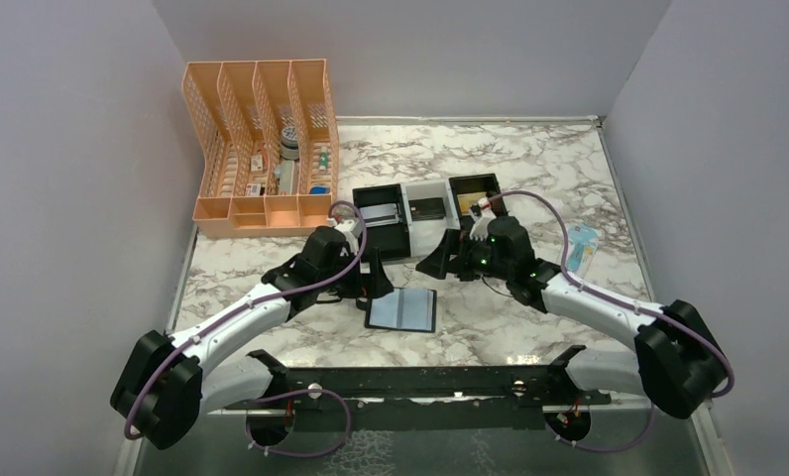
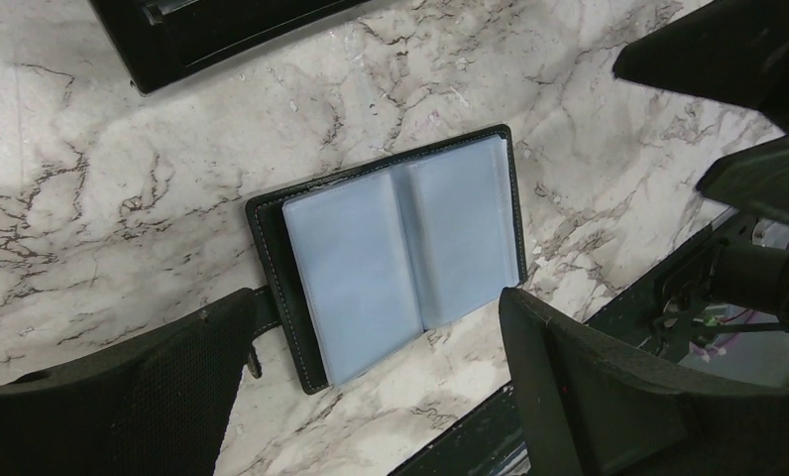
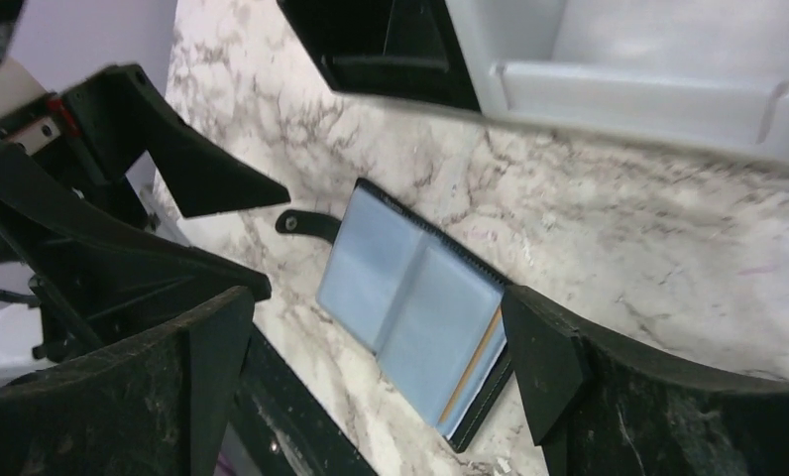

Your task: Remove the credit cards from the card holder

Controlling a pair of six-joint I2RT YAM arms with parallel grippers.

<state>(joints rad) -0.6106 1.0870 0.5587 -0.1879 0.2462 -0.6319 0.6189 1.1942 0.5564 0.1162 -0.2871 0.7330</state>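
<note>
Black fingers fill the lower corners of both wrist views, and each pair stands spread wide with nothing between the pads. In the overhead view the arm bases sit at the bottom of the frame. The left arm rises from the lower left and stretches toward the centre, its wrist bent so that the left end effector (image 1: 371, 281) points down just beside the left edge of the card holder (image 1: 402, 309). The right arm comes from the lower right, folds at the elbow and reaches left. The right end effector (image 1: 440, 260) hangs above the marble surface (image 1: 529, 169), between the card holder and the row of trays.

The card holder lies open and flat on the surface at the centre, blue-grey pages up. From the left wrist it sits in the middle of the frame, its black border showing around the pages. From the right wrist its snap tab (image 3: 306, 224) points toward the upper left, and a thin tan edge (image 3: 473, 359) runs along the lower right page; whether that is one of the credit cards I cannot tell.

Behind it stand a black tray (image 1: 381, 233), a white tray (image 1: 425, 226) with a dark flat rectangle (image 1: 427, 209) inside, and another black tray (image 1: 475, 180). A peach organizer (image 1: 262, 149) occupies the upper left.
</note>
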